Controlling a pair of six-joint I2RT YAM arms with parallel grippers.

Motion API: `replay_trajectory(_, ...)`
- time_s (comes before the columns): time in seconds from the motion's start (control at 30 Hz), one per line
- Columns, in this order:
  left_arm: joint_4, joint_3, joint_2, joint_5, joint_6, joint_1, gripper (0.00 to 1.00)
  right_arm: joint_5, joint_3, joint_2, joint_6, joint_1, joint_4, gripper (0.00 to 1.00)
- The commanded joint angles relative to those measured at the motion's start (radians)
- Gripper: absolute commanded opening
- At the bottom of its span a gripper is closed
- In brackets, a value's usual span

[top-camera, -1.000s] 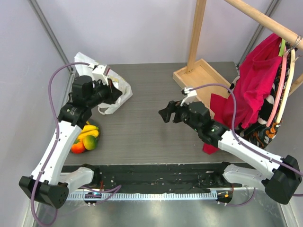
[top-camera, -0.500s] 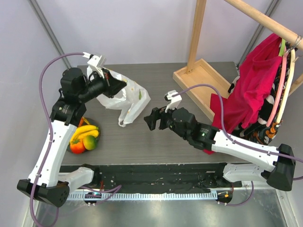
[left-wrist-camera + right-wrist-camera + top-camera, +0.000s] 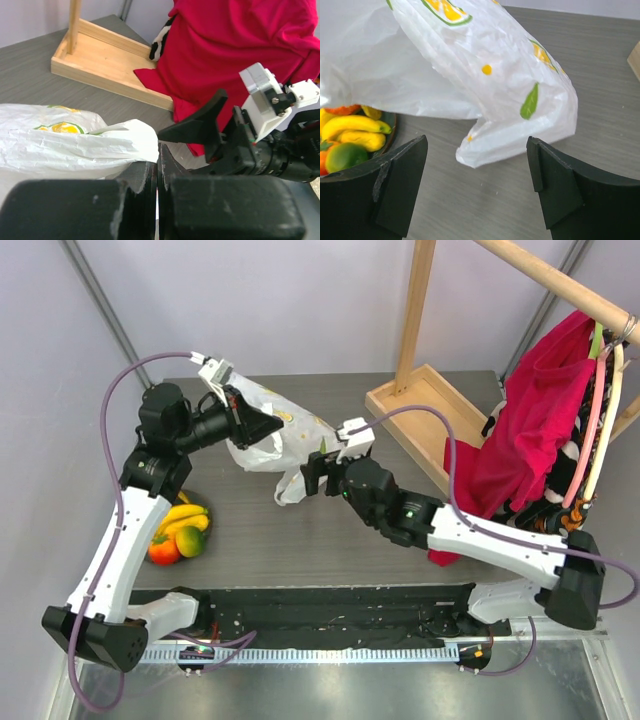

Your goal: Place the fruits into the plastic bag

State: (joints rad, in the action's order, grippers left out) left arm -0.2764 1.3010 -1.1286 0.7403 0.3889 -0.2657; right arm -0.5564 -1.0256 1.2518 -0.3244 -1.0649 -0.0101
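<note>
Top external view: within the last second my left gripper [image 3: 258, 426], clamped shut on the plastic bag [image 3: 290, 445], has lifted it from the far left corner toward the middle of the table [image 3: 300, 540]. My right gripper [image 3: 308, 478] has swung in, jaws wide and empty, the bag's hanging corner just ahead. I judge a second hold, to open the mouth, comes next. The fruits [image 3: 180, 532] sit at the table's left edge. Bare table lies nearer me; wooden tray [image 3: 425, 400] and red cloth [image 3: 540, 420] stand well right.
</note>
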Motion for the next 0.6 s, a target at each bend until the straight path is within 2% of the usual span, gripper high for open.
replay_trajectory(0.0,0.101,-0.048,0.004,0.071,0.024,0.005,0.00,-0.073,-0.096,0.110,0.128,-0.004,-0.152,0.90)
replay_trajectory(0.17,0.120,-0.078,0.016,0.087,0.030,0.011,0.00,-0.187,-0.125,0.245,0.206,-0.003,-0.231,0.95)
replay_trajectory(0.4,0.181,-0.111,0.024,0.123,0.068,0.013,0.00,-0.335,-0.128,0.392,0.288,0.035,-0.462,0.95)
replay_trajectory(0.57,0.191,-0.115,0.015,0.143,0.073,0.014,0.00,-0.339,-0.140,0.436,0.378,0.072,-0.603,0.94)
